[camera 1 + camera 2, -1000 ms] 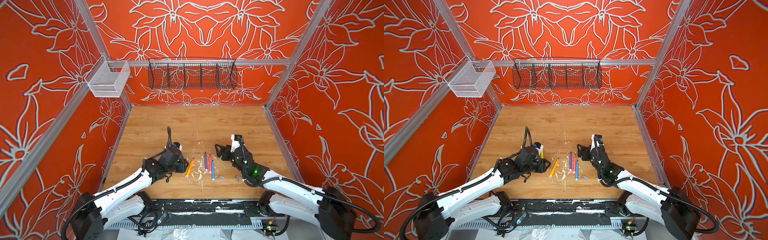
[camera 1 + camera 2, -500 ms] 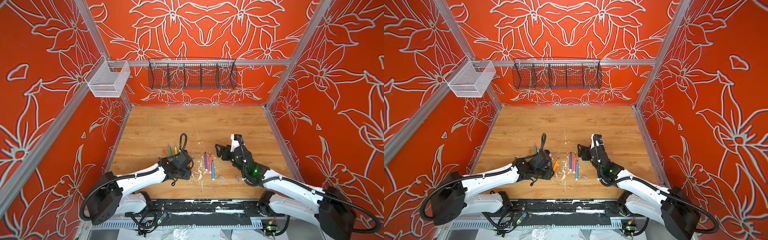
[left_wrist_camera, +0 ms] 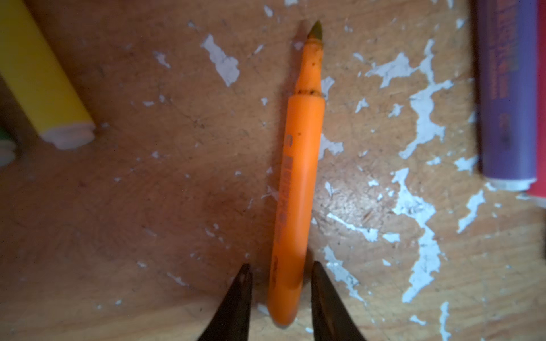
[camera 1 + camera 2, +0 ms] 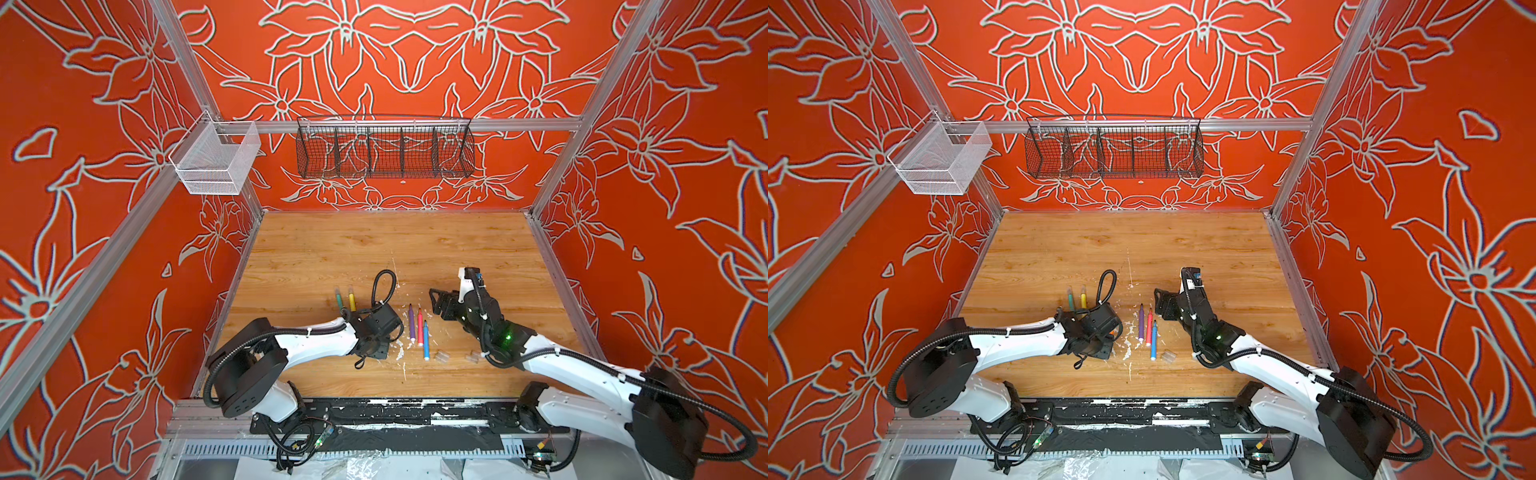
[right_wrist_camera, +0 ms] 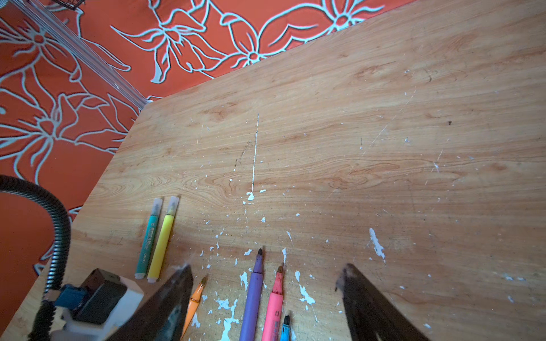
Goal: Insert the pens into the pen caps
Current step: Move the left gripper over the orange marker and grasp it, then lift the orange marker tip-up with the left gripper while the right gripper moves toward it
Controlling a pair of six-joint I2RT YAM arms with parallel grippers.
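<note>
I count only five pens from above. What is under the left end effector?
The orange pen lies flat on the table under the left end effector, its rear end between the open jaws. In both top views that end effector hides nearly all of it.

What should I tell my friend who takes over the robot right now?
Left gripper: open, jaws either side of the orange pen's back end, no grip yet.
Right gripper: open, empty, near the purple pen, pink-red pen and blue pen.
Done: green pen and yellow pen are capped, side by side.
Left to do: the other four need caps; two loose caps lie beside the blue pen; others not seen.
</note>
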